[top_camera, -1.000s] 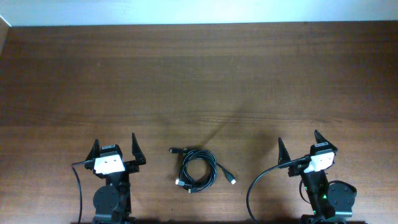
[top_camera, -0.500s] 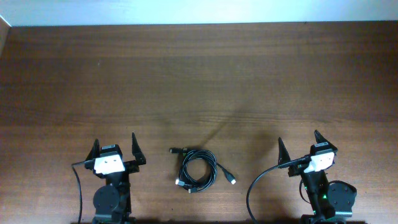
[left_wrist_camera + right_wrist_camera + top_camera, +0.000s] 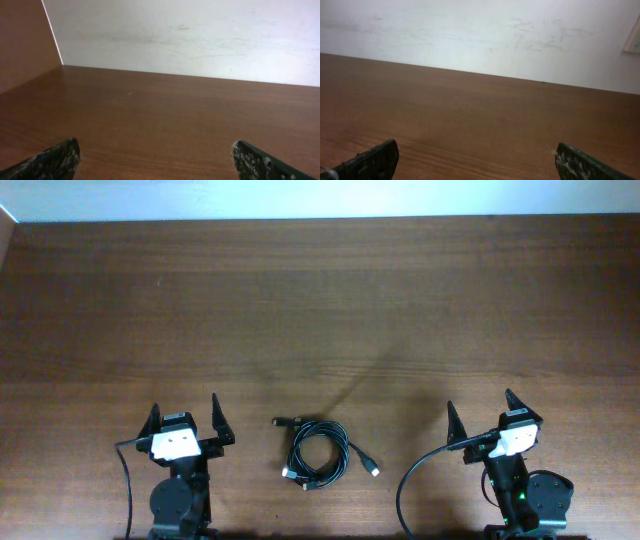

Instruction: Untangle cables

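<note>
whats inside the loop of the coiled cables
Inside the loop of the cables only bare table shows. Where strands overlap, the lower ones are covered, so their crossings cannot be told.

Cables point(image 3: 318, 427): thin, black, flexible. Wound together in one loose, roughly round coil of several overlapping turns, not separated. Flat on the wooden table point(image 3: 320, 310), near its front edge, about midway across. Dark plug end point(image 3: 283, 421) sticking out at upper left; silvery plug end point(image 3: 373, 469) on a short strand trailing to lower right; pale-tipped plug end point(image 3: 288, 474) at lower left.
</note>
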Tool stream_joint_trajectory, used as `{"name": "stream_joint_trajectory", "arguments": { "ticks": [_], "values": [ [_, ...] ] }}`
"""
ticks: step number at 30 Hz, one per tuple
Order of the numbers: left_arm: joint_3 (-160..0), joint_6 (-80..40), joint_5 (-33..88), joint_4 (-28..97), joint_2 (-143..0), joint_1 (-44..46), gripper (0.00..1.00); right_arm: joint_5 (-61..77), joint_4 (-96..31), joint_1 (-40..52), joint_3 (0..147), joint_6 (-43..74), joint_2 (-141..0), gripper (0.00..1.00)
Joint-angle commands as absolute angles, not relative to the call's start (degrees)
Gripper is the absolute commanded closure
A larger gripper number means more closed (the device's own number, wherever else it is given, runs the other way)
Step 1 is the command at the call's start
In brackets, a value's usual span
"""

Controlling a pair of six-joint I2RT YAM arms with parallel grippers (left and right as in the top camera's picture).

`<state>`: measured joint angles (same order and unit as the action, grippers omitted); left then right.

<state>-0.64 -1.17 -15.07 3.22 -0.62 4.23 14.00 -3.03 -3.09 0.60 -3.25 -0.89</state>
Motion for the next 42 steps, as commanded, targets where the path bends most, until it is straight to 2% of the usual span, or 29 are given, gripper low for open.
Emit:
{"name": "stream_joint_trajectory", "arguments": {
  "ticks": [1,18,25,29,35,42],
  "values": [
    [-0.54,-1.72,-16.1,3.33,-0.47,4.45,0.01,13.23,-3.44,-2.55,0.32,-3.42,-0.43,0.01],
    [-0.54,-1.72,-16.32,3.33,-0.47,4.45,0.01,13.23,-3.44,-2.55,0.32,-3.42,-0.43,0.01],
    [-1.67,-1.72,-9.41,4.4,-0.47,4.45,0.01,13.23,-3.44,-2.55,0.32,-3.42,-0.43,0.01],
    [-6.94,-1.69,-6.0,11.44,-1.89,4.45,0.01,13.23,-3.44,-2.55,0.32,-3.42,-0.43,0.01],
    [-19.44,1.89,-1.43,20.73,-11.0,4.45,0.01,13.26,-3.44,-2.55,0.32,-3.42,-0.43,0.01],
    [-34.72,11.05,11.49,26.35,-30.15,4.45,0.01,13.23,-3.44,-2.55,0.32,-3.42,-0.43,0.01]
  ]
}}
